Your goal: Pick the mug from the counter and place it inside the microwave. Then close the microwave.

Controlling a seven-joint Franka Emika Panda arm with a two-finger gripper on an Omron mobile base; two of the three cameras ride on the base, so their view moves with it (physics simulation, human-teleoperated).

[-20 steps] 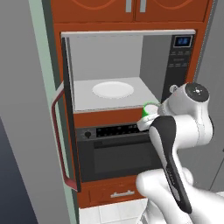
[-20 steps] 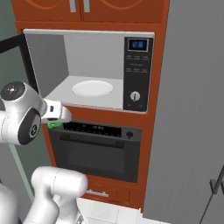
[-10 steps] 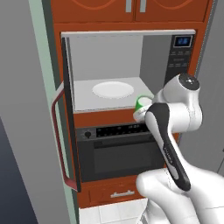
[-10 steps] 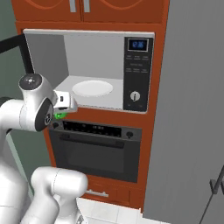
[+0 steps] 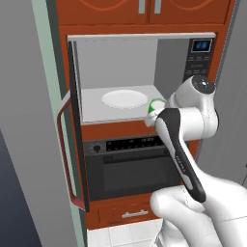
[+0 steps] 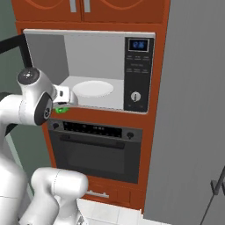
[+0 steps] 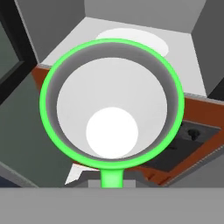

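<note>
The open microwave (image 5: 140,72) sits in a tall run of reddish-brown wood cabinets (image 6: 154,114), above a black wall oven (image 5: 130,166). Its flat grey floor (image 5: 94,108) carries a white round plate (image 5: 124,98), which lies flat near the middle, slightly toward the back wall. The door (image 5: 77,140) with its curved red handle (image 5: 65,154) stands swung out to the left.

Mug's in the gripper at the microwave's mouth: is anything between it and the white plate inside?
Nothing visible. The microwave door stands swung open to the left, and the grey floor around the white plate lies bare. The mug, gripped at its handle side, sits at the front edge of the opening, just above the wall oven.
</note>
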